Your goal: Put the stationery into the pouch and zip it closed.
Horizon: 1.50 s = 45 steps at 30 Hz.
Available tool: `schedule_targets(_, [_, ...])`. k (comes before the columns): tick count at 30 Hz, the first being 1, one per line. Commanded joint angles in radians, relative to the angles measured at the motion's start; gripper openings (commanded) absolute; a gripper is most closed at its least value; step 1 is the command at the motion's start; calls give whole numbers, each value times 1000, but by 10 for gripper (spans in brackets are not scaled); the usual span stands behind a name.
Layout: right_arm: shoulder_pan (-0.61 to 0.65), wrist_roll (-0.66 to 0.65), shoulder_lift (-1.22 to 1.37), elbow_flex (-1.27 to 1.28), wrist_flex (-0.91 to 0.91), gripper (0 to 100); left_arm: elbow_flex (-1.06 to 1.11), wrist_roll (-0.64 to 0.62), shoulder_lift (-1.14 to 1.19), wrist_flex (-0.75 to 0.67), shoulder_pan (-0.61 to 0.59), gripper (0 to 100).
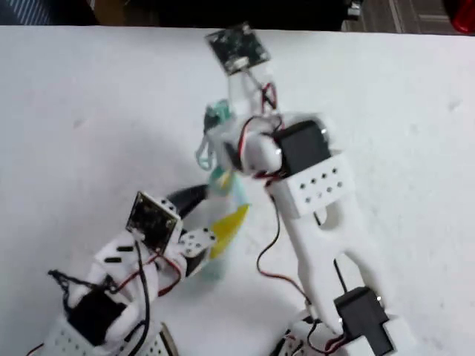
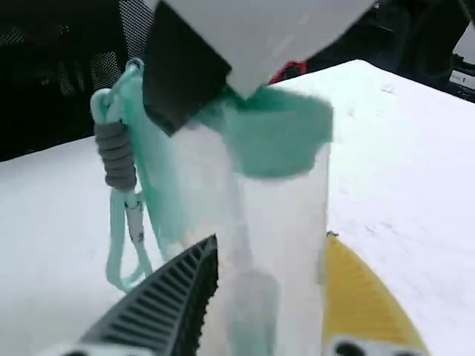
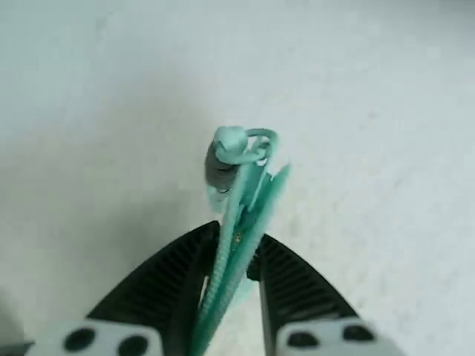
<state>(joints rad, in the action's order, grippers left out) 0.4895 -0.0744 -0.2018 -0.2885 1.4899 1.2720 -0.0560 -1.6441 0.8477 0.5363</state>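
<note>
A see-through pouch (image 1: 220, 178) with teal trim stands on edge between the two arms. Its body (image 2: 274, 215) sits between the black and yellow fingers of my left gripper (image 2: 271, 248), which touch it on both sides. My right gripper (image 3: 237, 236) is shut on the pouch's teal zip edge (image 3: 231, 245). Beyond its fingertips sticks out the zip pull (image 3: 230, 144) with a grey bead and a pale green cord loop (image 2: 119, 222). The left wrist view has the right gripper's black finger (image 2: 182, 74) on the pouch's top edge. The pouch's contents are too blurred to tell.
The white table (image 1: 89, 119) spreads out on all sides of the arms. A dark edge with a dark room behind runs along the table's far side (image 1: 148, 15). The right arm's white body (image 1: 319, 193) lies across the near right of the table.
</note>
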Motion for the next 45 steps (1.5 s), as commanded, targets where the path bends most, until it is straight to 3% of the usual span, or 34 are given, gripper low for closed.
schedule_targets(1, [-45,-110,-13,-11,-148,17,-110,-14,-12,87,-4,240])
schedule_targets(11, [-44,-367,-211,-17,-165,17,-98,-21,-12,8,-176,238])
schedule_targets(17, [-44,-532,-352,284,-179,17,-60,-127,-12,-87,-326,238])
schedule_targets(24, [-42,-565,-685,743,-372,16,-61,-226,-12,-112,-455,237])
schedule_targets(30, [77,-658,-980,1056,-424,16,-41,-222,-8,-121,-381,237])
schedule_targets(36, [211,-661,-1070,1109,-361,16,69,-149,-12,-256,-252,201])
schedule_targets(43, [170,-660,-1069,1112,-387,16,-74,-161,-150,31,-173,197])
schedule_targets(45, [140,-660,-1059,1112,-407,16,-80,-141,-202,54,-165,205])
